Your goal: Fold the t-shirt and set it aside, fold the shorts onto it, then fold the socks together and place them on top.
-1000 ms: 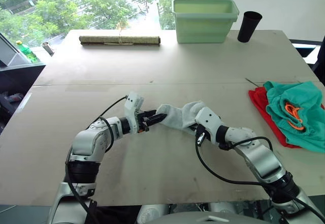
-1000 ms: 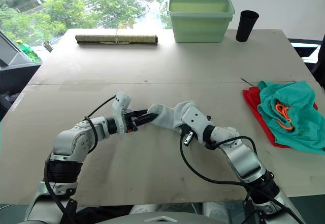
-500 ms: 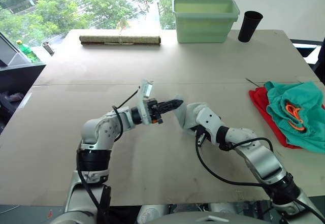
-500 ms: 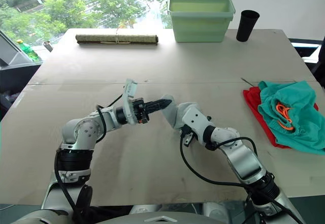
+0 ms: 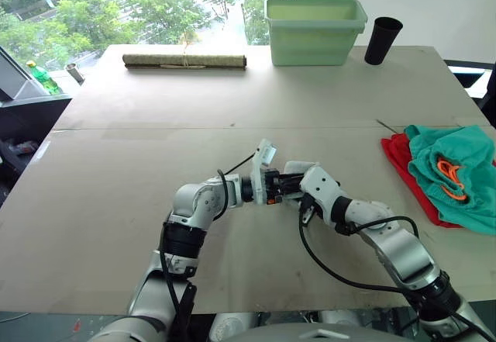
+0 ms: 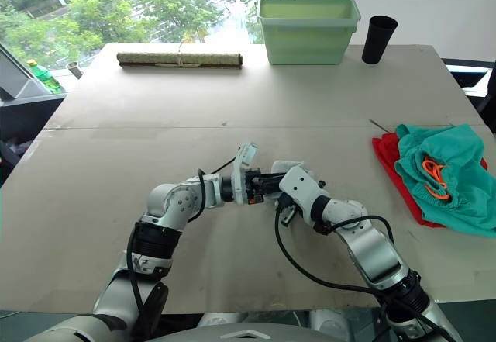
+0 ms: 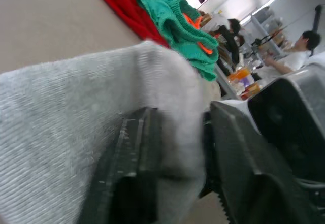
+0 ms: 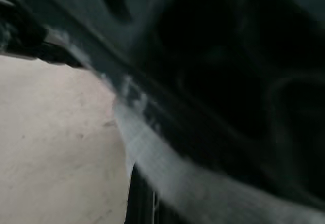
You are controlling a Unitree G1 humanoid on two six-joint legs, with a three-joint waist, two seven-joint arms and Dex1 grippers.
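Wooden table point(image 5: 139, 202) with a seam running across its middle. Along the table's far edge stand three items: a pale green plastic bin point(image 5: 315, 30), open at the top; a black cup point(image 5: 381, 40) just beside the bin, toward the table's right corner; and a long rolled mat point(image 5: 184, 61), tied at its middle, lying well apart from the bin, toward the table's left corner.

2 grippers point(image 5: 288, 189) meeting mid-table point(image 5: 116, 179) at grey socks point(image 5: 296, 167), teal shorts point(image 5: 457, 173) over red t-shirt point(image 5: 404, 164) far right.
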